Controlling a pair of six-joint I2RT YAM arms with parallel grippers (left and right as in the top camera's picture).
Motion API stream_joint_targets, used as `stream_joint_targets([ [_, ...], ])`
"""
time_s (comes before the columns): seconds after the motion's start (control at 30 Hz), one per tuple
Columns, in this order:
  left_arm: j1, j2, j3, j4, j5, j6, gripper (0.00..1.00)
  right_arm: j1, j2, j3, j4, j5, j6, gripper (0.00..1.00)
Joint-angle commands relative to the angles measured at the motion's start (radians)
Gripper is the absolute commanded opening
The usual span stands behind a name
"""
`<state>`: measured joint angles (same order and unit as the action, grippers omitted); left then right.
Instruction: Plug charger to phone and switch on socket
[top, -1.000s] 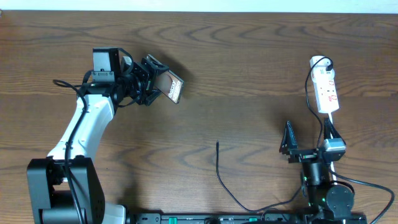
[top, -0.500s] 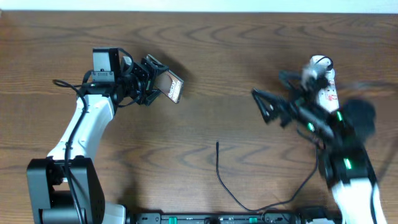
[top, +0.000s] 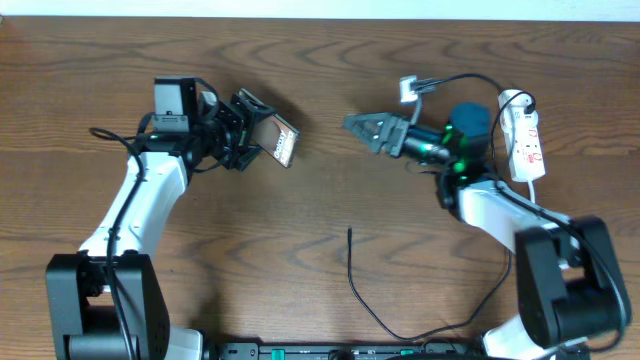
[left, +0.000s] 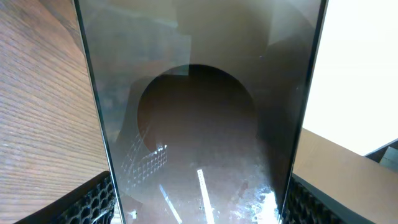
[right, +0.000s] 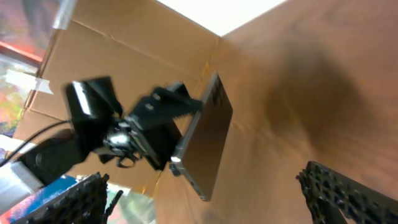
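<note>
Overhead: dark wood-grain worktop (top: 400, 70), pale strip (top: 320, 8) along the top. The left hand (top: 254, 131) clamps the phone (top: 281, 144); right hand (top: 358, 127) hangs spread, empty.

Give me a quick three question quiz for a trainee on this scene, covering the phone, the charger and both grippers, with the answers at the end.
1. True or false: the left gripper holds the phone.
2. Fill in the blank: the right gripper has its jaws ____, with nothing between them.
3. Where is the tip of the charger?
A. in the right gripper
B. lying on the table
C. plugged into the phone

Key: 1 true; 2 open; 3 B.
</note>
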<state>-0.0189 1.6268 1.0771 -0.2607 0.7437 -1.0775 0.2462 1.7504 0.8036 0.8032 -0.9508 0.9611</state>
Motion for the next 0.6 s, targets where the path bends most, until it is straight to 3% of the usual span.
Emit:
stream_joint_targets([
  [0.0, -0.043, -0.025, 0.007, 0.005, -0.037, -0.035, 0.07, 0.044, 0.040, 0.008, 0.008, -0.005, -0.020, 0.99],
  [0.37, -0.148, -0.025, 0.007, -0.021, -0.151, -0.162, 0.07, 0.127, 0.053, 0.007, -0.052, -0.001, -0.275, 0.99],
  [0.57, -0.171, -0.025, 0.007, -0.023, -0.163, -0.254, 0.08, 0.136, 0.053, 0.007, -0.067, 0.013, -0.297, 0.99],
])
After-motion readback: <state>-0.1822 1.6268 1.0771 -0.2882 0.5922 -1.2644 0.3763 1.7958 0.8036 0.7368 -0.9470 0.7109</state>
